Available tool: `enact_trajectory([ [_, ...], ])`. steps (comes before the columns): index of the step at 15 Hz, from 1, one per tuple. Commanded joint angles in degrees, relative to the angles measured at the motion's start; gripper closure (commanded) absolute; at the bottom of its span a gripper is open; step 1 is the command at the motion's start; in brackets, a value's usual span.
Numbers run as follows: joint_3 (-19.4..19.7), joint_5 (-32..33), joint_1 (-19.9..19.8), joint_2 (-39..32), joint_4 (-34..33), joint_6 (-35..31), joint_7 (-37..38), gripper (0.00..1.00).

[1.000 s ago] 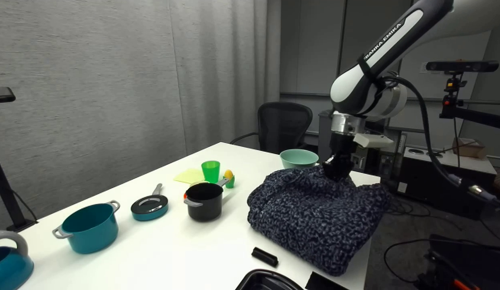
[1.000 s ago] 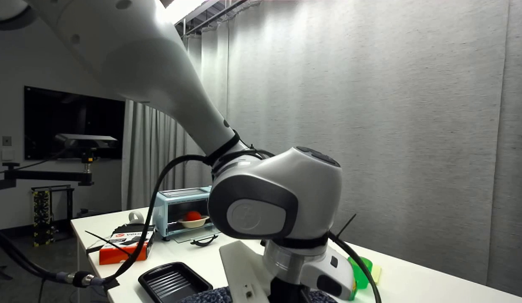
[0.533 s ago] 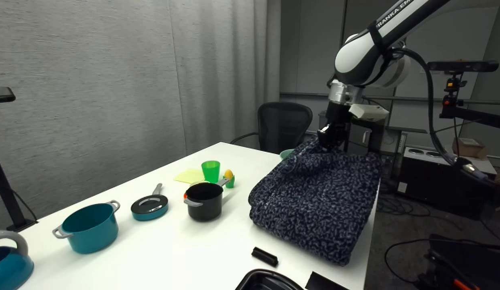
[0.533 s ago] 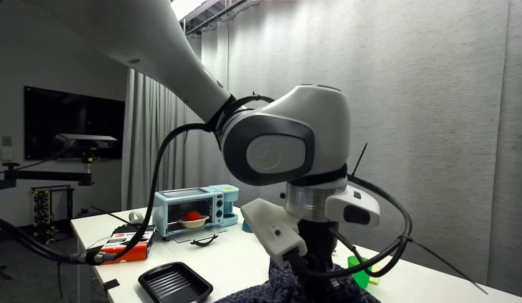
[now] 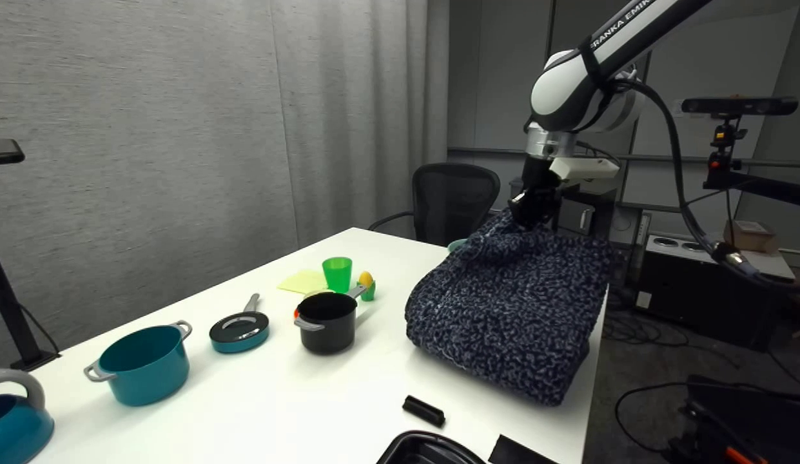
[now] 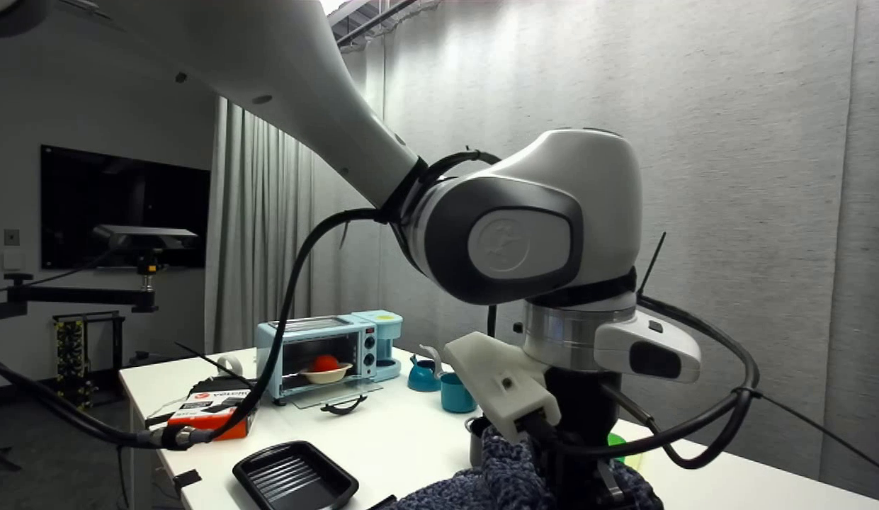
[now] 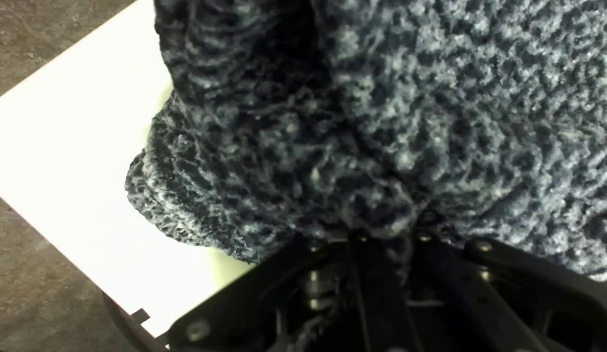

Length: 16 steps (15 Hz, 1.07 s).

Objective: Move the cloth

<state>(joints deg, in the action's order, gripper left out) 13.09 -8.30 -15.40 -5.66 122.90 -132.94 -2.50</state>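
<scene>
The cloth (image 5: 509,316) is large, dark navy with light speckles, and rumpled. In an exterior view it slopes up from the white table (image 5: 296,406) to my gripper (image 5: 534,212), its lower part resting at or near the tabletop by the right edge. My gripper is shut on a bunched upper fold of the cloth. In an exterior view only the top of the cloth (image 6: 474,489) shows at the bottom, under the gripper (image 6: 588,482). In the wrist view the cloth (image 7: 264,137) fills most of the picture and hides the fingertips of the gripper (image 7: 389,237).
A black pot (image 5: 329,325), a green cup (image 5: 337,274), a lidded teal pan (image 5: 238,334) and a teal pot (image 5: 145,367) stand left of the cloth. A mint bowl (image 5: 456,245) is mostly hidden behind it. A black tray (image 6: 295,474) and toaster oven (image 6: 329,354) stand elsewhere.
My gripper has risen, pulling the cloth's upper part up into a slope. The cloth's near lower edge has drawn back from the black bar and tray, and the mint bowl is now mostly covered.
</scene>
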Motion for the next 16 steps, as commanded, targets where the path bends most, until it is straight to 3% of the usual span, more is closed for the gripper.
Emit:
enact_trajectory([
  [1,1.1,0.4,-0.6,-4.6,-6.4,3.9,2.4,0.98],
  [8,2.1,-0.3,-2.5,-8.7,-11.3,8.6,2.0,0.98],
  [9,2.1,0.0,-2.6,-8.9,-11.6,8.9,2.1,0.66],
  [10,1.9,0.2,-2.5,-8.8,-11.7,9.1,1.8,0.65],
  [16,0.7,-0.4,-2.0,-7.9,-10.4,7.8,-0.6,0.2],
])
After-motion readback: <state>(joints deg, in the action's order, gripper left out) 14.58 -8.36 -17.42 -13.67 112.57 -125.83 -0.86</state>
